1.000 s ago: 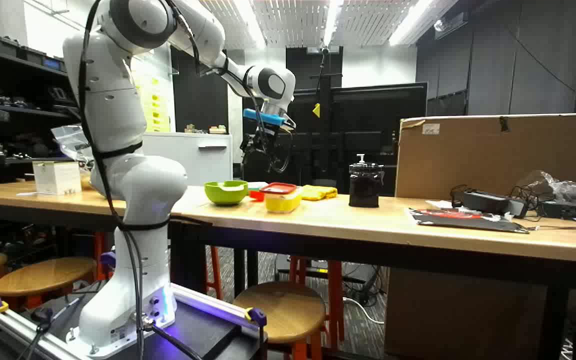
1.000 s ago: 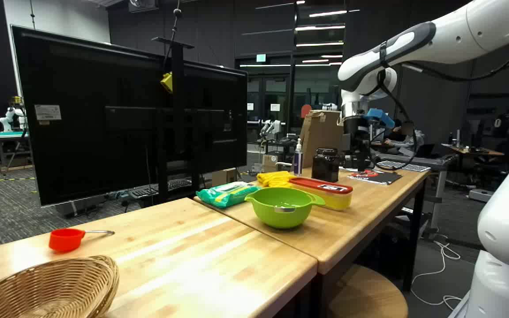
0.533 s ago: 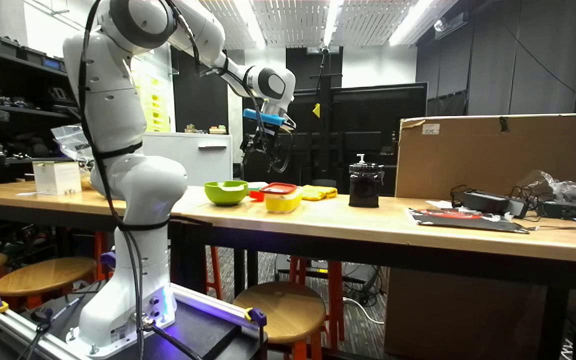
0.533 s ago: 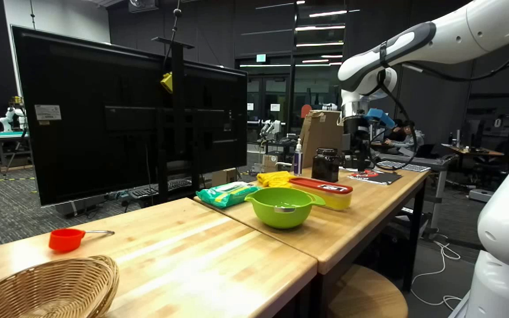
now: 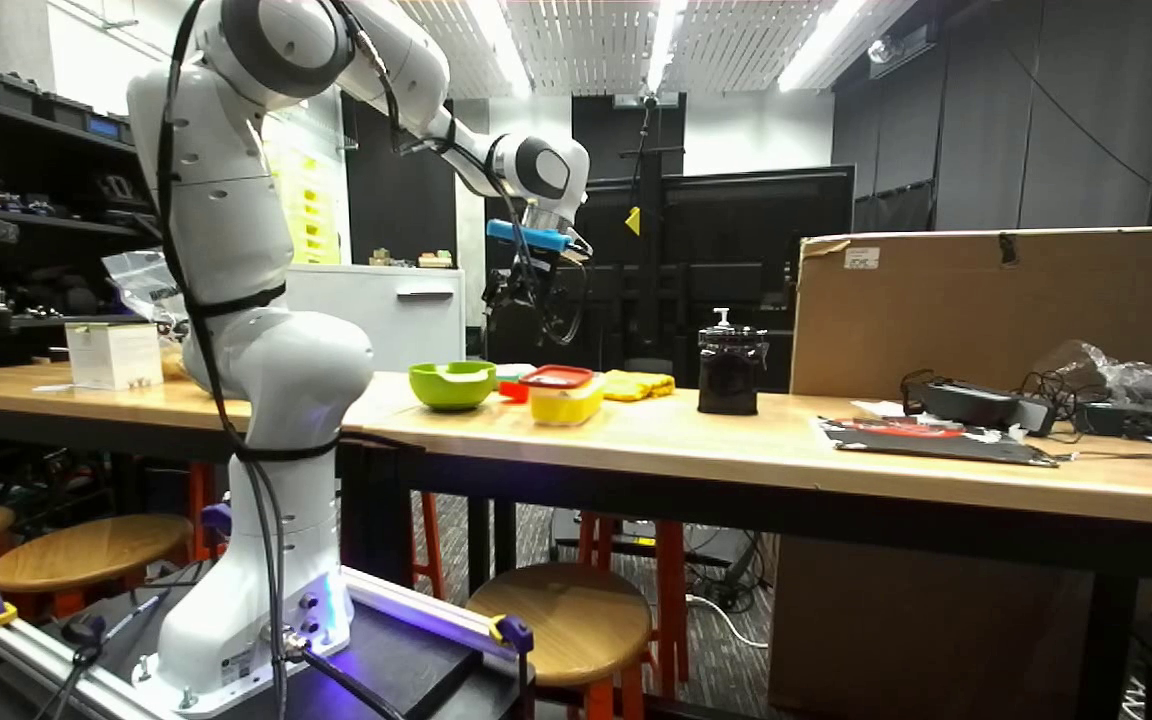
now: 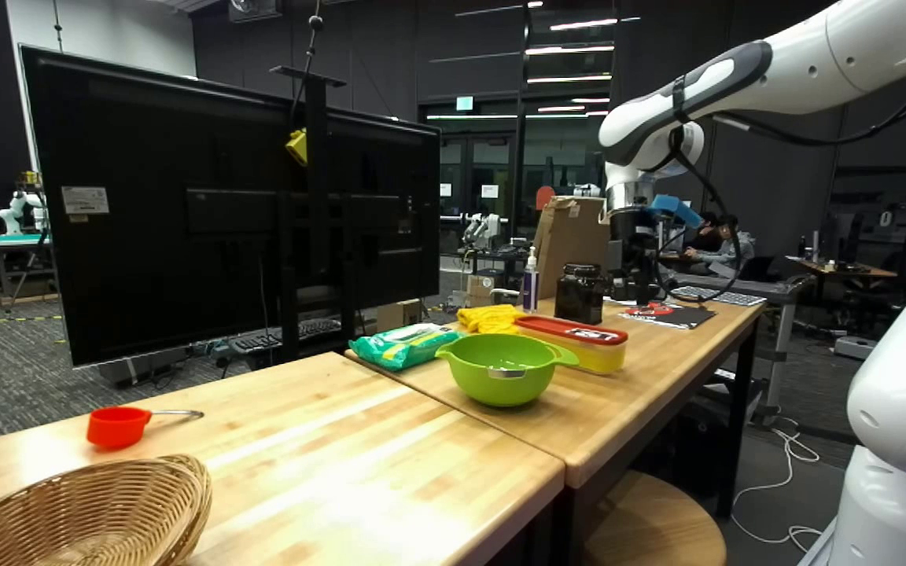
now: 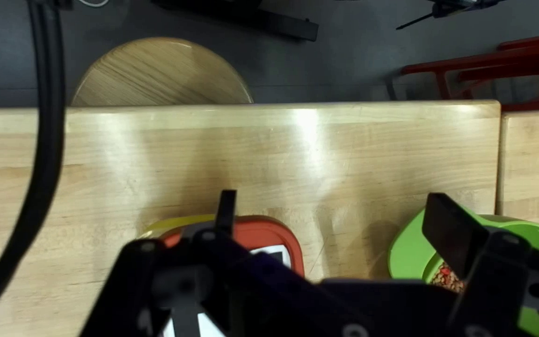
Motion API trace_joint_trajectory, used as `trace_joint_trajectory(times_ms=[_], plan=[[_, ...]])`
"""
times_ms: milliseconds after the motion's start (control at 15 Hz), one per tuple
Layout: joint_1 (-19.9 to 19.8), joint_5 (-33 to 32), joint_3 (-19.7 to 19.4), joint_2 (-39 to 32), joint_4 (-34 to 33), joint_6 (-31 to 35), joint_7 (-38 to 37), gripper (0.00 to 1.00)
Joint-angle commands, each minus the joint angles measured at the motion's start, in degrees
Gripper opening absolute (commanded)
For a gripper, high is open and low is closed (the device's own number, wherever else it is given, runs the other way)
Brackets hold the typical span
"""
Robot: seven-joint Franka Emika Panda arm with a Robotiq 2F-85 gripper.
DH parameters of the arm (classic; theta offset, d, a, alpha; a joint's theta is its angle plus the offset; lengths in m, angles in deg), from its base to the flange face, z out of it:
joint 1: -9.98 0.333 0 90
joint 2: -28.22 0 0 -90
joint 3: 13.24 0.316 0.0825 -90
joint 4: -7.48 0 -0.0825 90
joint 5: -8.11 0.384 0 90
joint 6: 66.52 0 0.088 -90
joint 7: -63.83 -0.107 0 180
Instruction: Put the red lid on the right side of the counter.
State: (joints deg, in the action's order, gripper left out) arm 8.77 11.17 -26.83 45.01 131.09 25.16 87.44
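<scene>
Hovering over the bench, my tool gapes empty, presumably to straddle the red lid; that sits below the tool, on the yellow container, likely as cover.

in the last half second the arm has shifted by a hair. in both exterior views its lower link sits very slightly further left than before, and so does the rounded wrist. the move shows best in an exterior view where the forearm comes in from the right: there the forearm, its strap and the blue block below have all edged left together, the block least. how far the gripper went along is too small to tell.
</scene>
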Motion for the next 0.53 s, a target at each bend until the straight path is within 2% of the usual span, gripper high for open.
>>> trace_joint_trajectory(times_ms=[0,467], plan=[[-1.2,-3.6,3.0,-1.2,-0.7,3.9,-1.6,1.00],[-1.2,-14.6,6.9,-4.3,-0.8,15.3,-6.4,1.00]])
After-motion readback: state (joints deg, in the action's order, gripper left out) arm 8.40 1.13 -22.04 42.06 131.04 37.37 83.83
